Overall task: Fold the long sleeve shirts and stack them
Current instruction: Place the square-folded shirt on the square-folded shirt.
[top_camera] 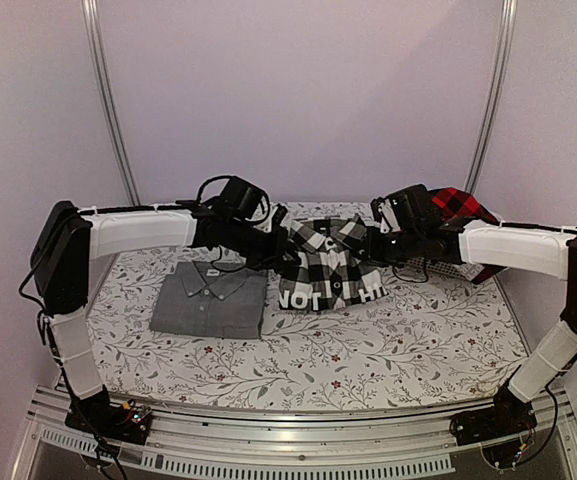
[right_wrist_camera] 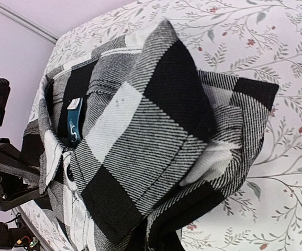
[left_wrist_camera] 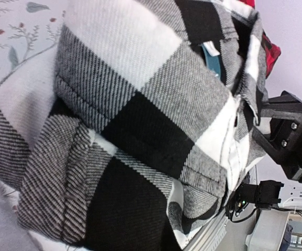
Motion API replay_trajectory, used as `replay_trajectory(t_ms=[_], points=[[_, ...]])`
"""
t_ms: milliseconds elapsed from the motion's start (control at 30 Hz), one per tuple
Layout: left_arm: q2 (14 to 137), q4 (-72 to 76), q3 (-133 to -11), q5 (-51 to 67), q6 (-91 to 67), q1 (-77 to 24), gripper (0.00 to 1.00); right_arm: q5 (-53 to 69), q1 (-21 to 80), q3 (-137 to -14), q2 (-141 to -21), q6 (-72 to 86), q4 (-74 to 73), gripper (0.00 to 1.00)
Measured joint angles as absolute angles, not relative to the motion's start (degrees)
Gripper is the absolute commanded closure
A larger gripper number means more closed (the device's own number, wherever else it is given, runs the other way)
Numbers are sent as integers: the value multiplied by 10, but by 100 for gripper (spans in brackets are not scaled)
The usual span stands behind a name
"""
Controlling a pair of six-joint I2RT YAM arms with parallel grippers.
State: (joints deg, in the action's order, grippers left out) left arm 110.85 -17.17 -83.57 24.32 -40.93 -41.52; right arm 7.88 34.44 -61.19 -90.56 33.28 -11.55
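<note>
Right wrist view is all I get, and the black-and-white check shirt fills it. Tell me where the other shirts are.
Observer: The grey shirt lies folded flat on the table, just left of the black-and-white check shirt.
Operator: Now give me the red one.
Observer: The red-and-black check shirt sits at the back right of the table, behind the right arm's wrist, not yet folded flat.
</note>
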Motion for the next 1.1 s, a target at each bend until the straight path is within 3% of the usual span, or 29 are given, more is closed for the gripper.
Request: replay_trajectory(t_ms=[567,800,1100], points=[[864,-269,-593,185,-342,-199,100,109,512,-964,-1219,432,-37,100],[861,-295,-565,173,-304,-117,100,130,544,-1038,-1324,506,18,100],[861,-305,-543,173,-280,-74,100,161,563,-1057,-1355,572,53,100]])
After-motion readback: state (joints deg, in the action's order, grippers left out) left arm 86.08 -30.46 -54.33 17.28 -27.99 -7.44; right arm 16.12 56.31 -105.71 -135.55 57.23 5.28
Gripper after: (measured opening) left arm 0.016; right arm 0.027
